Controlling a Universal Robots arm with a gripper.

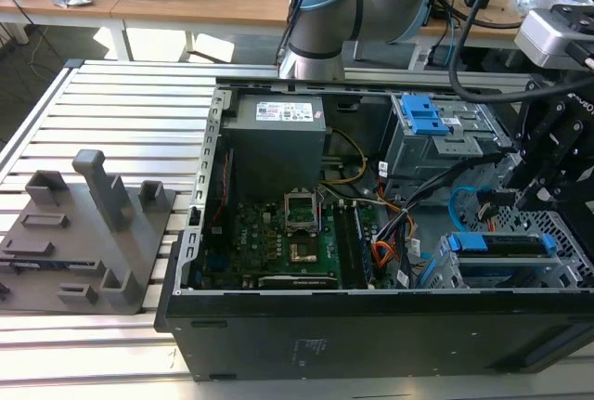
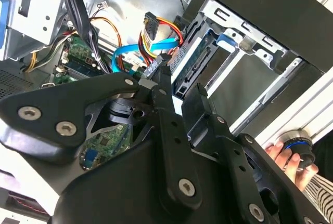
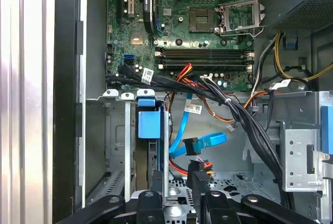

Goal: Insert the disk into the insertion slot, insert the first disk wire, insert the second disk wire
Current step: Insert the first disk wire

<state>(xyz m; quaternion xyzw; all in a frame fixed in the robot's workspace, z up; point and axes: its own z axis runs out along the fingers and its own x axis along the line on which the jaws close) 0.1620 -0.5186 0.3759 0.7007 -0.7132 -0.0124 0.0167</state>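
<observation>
Pincer stands released in the first wrist view, its black fingers apart with nothing between them, close to the insertion slot. There the disk sits edge-on in its bright blue carrier, with the light-blue second disk wire looping beside it. In the second wrist view, the red-orange first disk wire lies beyond the fingertips. In the exterior view, the disk rests in the perforated cage at the exterior view's right.

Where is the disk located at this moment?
The disk sits inside the insertion slot, low on the exterior view's right, within the open computer case; the second disk wire loops just beside it, toward the motherboard.
</observation>
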